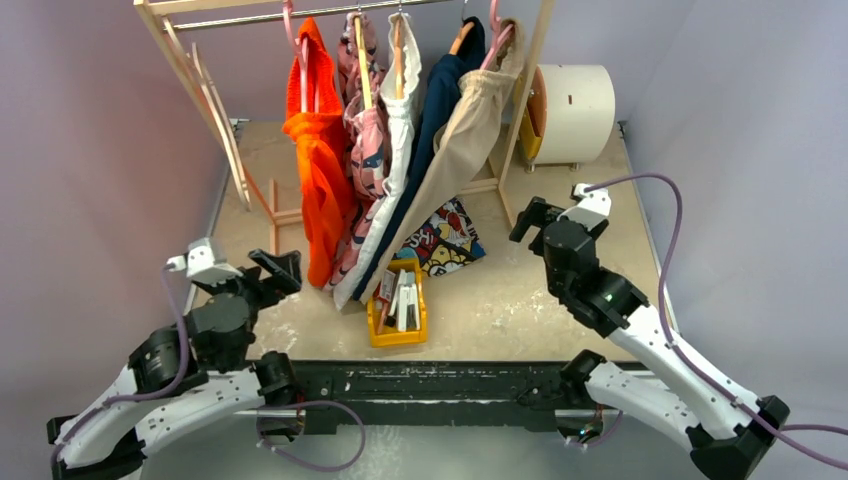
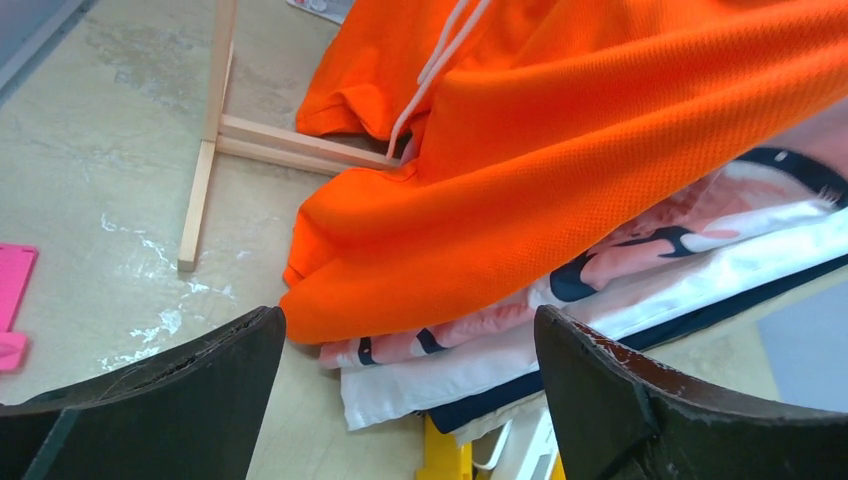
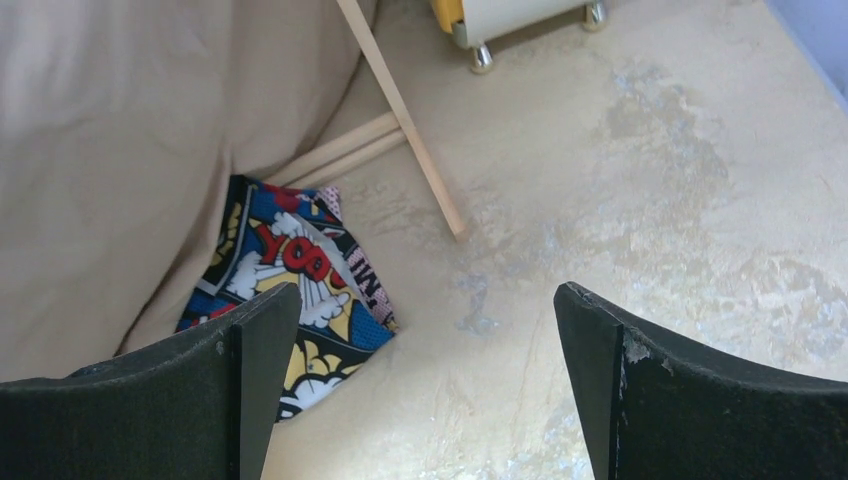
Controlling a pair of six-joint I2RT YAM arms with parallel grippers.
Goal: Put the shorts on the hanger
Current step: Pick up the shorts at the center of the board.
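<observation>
The comic-print shorts (image 1: 447, 238) lie crumpled on the table under the hanging clothes, partly covered by a beige garment (image 1: 470, 130). In the right wrist view the shorts (image 3: 290, 265) sit just ahead of the left finger. A thin pale cream hanger (image 1: 213, 105) hangs at the left end of the wooden rack. My right gripper (image 1: 530, 218) (image 3: 428, 300) hovers open to the right of the shorts, with bare table between its fingers. My left gripper (image 1: 280, 268) (image 2: 410, 330) is open and empty, facing the hems of the hanging clothes.
The wooden rack (image 1: 525, 90) carries an orange garment (image 1: 318, 170) (image 2: 560, 170), a pink patterned one (image 1: 368, 150), a white, a navy and the beige one. A yellow bin (image 1: 398, 312) stands in front. A white drum (image 1: 575, 112) is at the back right. Something pink (image 2: 12, 300) lies left.
</observation>
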